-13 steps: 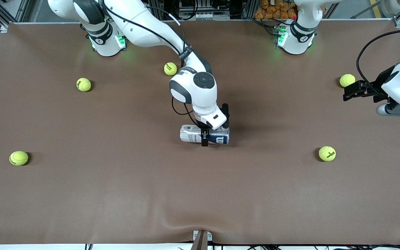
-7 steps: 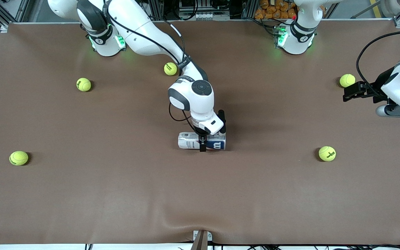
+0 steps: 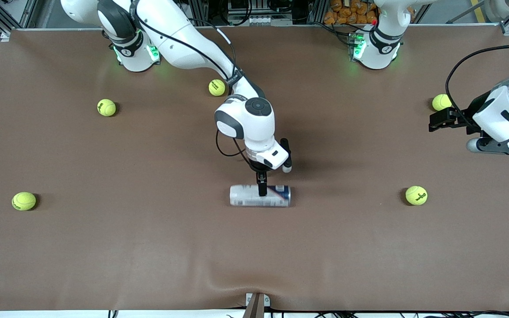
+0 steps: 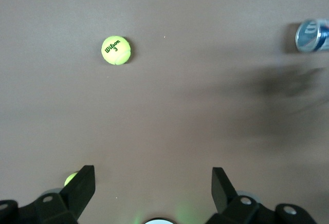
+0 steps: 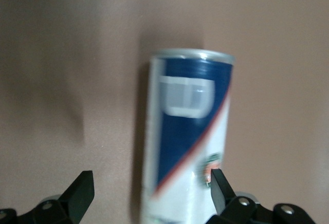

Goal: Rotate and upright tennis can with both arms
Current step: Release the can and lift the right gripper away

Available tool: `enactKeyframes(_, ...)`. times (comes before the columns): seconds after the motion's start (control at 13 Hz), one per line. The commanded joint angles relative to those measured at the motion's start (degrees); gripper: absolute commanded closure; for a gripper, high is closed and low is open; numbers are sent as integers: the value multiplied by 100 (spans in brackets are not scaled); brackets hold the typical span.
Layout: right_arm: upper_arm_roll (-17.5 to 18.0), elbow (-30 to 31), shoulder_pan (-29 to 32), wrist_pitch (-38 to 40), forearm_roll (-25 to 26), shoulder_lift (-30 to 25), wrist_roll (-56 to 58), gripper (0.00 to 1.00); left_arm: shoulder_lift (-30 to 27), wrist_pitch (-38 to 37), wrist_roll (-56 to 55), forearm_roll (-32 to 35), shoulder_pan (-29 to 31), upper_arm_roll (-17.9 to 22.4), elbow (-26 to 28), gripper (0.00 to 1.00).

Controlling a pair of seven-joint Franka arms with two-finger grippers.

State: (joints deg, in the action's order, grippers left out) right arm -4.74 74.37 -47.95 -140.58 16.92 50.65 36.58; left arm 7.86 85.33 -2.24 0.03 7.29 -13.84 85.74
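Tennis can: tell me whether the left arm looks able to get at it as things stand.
Probably yes. The tennis can lies on its side mid-table, bare table between it and the left gripper. The right gripper is at the can's middle, but the blue-labelled end toward the left arm looks free.

The table is evenly lit from overhead; soft shadows are cast beside each ball. The tennis can is smeared by motion blur in the right wrist view.

White jointed arms, dark grey joint caps, black cables, black hands.
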Motion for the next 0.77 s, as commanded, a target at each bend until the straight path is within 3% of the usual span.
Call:
enactKeyframes(0.0, 96, 113, 40, 144, 5, -309, 130, 0, 23, 28, 13, -82, 9, -14, -4, 0)
enactKeyframes(0.15, 148, 122, 40, 485, -248, -581, 121, 0, 23, 37, -5, -82, -61, -14, -13, 0)
enactKeyframes(0.38, 105, 122, 127, 1180, -1118, -1003, 33, 0, 75, 37, -14, -91, -79, -23, -4, 0)
enactKeyframes(0.69, 96, 131, 505, 1314, -1147, -1223, -1211, 0, 295, 264, -40, -117, -219, -49, 4, 0)
